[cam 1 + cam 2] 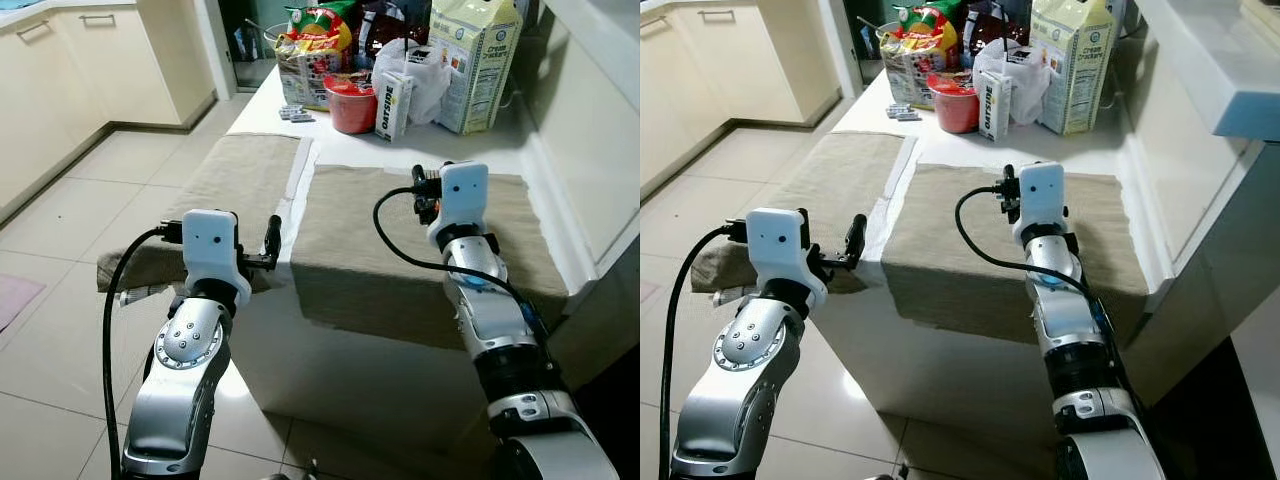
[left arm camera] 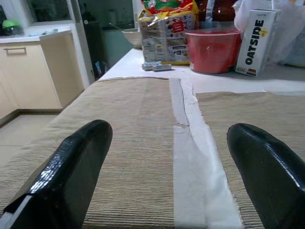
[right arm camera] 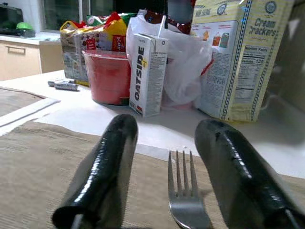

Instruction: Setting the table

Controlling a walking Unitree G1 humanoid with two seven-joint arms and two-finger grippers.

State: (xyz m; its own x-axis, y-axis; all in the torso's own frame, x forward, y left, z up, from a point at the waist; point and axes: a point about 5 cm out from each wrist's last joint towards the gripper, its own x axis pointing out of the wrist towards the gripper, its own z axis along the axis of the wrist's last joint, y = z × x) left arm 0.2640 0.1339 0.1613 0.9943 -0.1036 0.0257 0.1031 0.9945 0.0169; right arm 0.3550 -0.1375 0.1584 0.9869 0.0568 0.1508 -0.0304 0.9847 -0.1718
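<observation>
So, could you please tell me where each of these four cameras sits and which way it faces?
Left eye view: on the head, looking forward and down at two placemats, both silver arms showing.
Right eye view: the same scene from its stereo twin.
Left wrist view: along the open left gripper over the left placemat.
Right wrist view: along the open right gripper, a fork between its fingers.
All four share the Oatside carton.

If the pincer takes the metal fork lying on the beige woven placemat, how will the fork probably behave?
The silver metal fork looks stiff and thin, so probably light. Its smooth, shiny surface may slip between the right pincer fingers. It lies flat on the beige woven placemat, so rolling seems unlikely.
</observation>
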